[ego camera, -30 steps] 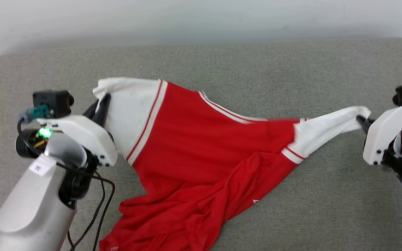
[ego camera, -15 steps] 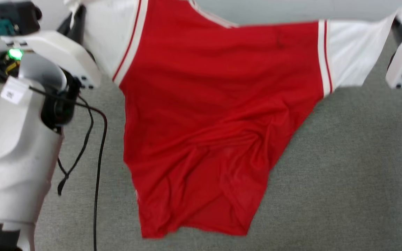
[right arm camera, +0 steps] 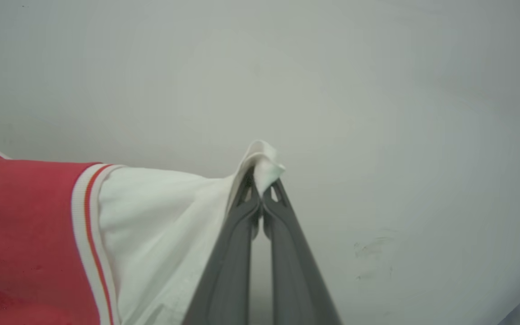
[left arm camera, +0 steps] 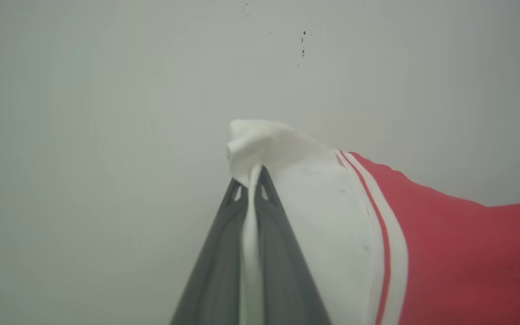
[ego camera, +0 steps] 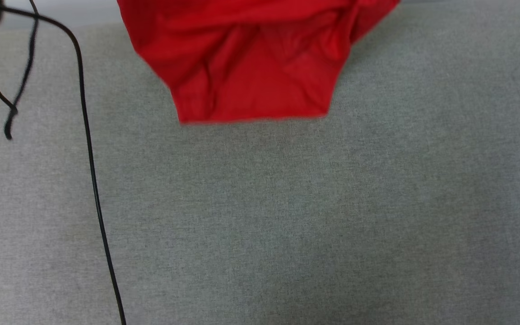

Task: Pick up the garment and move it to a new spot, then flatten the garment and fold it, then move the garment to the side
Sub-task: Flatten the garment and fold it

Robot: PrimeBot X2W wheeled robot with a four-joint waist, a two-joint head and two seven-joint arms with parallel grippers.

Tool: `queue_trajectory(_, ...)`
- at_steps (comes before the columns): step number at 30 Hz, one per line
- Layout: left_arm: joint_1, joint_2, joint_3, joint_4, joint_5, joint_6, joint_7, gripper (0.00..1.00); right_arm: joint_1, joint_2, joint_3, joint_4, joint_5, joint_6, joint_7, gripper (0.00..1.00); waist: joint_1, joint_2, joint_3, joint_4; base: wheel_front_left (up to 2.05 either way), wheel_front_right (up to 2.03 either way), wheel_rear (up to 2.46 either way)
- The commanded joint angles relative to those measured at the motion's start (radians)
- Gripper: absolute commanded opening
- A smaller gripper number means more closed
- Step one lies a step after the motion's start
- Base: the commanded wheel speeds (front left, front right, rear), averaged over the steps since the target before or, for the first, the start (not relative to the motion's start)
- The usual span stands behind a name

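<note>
Head view: shirt [ego camera: 251, 58] hangs at the top, hem apparently off the grey cushion [ego camera: 287, 216]; cable [ego camera: 90, 171] at left.
Left wrist view: left gripper [left arm camera: 252, 180] pinches the shirt's white sleeve [left arm camera: 314, 203].
Right wrist view: right gripper [right arm camera: 261, 189] pinches the other sleeve [right arm camera: 165, 207].
Best bet: keep both sleeves level and taut, set the hem down first, then lay the shirt flat.

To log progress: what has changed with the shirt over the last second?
The garment rose off the grey surface and now hangs from its sleeves. Unchanged: the left gripper and right gripper keep their jaws shut on the white sleeves.
</note>
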Motion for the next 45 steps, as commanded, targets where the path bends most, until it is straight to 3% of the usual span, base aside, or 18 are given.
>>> queue_trajectory(1,-0.032,0.009,0.007,0.012,0.009,-0.002,-0.015,0.0,-0.037,0.001,-0.002,0.015,-0.011,-0.001,-0.011,0.0,-0.0001,0.0,0.024,-0.003,0.0,0.0,0.0)
queue_trajectory(12,-0.183,-0.004,0.0,0.122,0.013,-0.042,-0.062,0.0,-0.228,0.021,0.03,0.149,-0.009,-0.001,-0.105,0.0,-0.0001,0.0,0.143,0.0,0.0,0.0,0.0)
queue_trajectory(23,-0.102,-0.047,-0.006,0.269,-0.052,-0.087,-0.064,0.0,-0.164,0.068,0.119,0.282,0.058,-0.001,-0.18,0.0,-0.0001,0.0,0.22,0.007,0.0,0.0,0.0)
queue_trajectory(34,0.117,-0.099,0.003,0.324,-0.125,-0.103,-0.1,0.0,0.089,0.074,0.209,0.311,0.179,-0.001,-0.232,0.0,-0.0001,0.0,0.183,0.029,0.0,0.0,0.0)
queue_trajectory(45,0.473,-0.093,0.073,0.149,-0.123,-0.101,-0.106,0.0,0.43,0.052,0.241,0.199,0.266,-0.001,-0.258,0.0,-0.0001,0.0,0.071,0.036,0.0,0.0,0.0)
